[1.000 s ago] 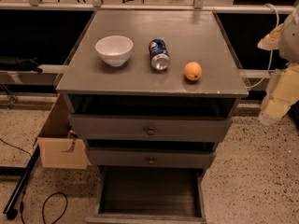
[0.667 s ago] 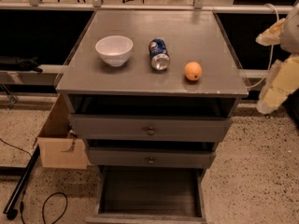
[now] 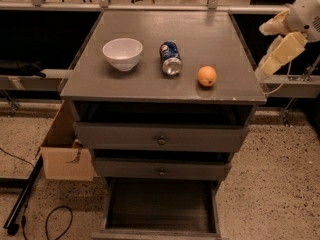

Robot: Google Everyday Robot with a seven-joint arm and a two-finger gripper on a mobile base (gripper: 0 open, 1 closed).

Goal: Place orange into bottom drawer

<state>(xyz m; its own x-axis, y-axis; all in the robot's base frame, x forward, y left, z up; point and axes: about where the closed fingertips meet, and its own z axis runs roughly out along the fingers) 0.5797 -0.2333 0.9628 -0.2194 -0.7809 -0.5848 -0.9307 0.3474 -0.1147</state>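
While right of orange [image 3: 206,76], end effector [image 3: 266,51]

Plain orange on small round smooth-skinned orange fruit [image 3: 207,76]; dark inside wide grey wooden bottom drawer [image 3: 160,206]; white round ceramic bowl [image 3: 123,53]; blue-and-silver metal soda can [image 3: 171,58]; cream two-finger gripper [image 3: 274,49] beside grey wooden cabinet [image 3: 200,29], right edge.

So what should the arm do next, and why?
Probably move the gripper left toward the orange. The gripper hangs beyond the right edge of the cabinet top, the orange lies untouched on it, and the bottom drawer already stands open.
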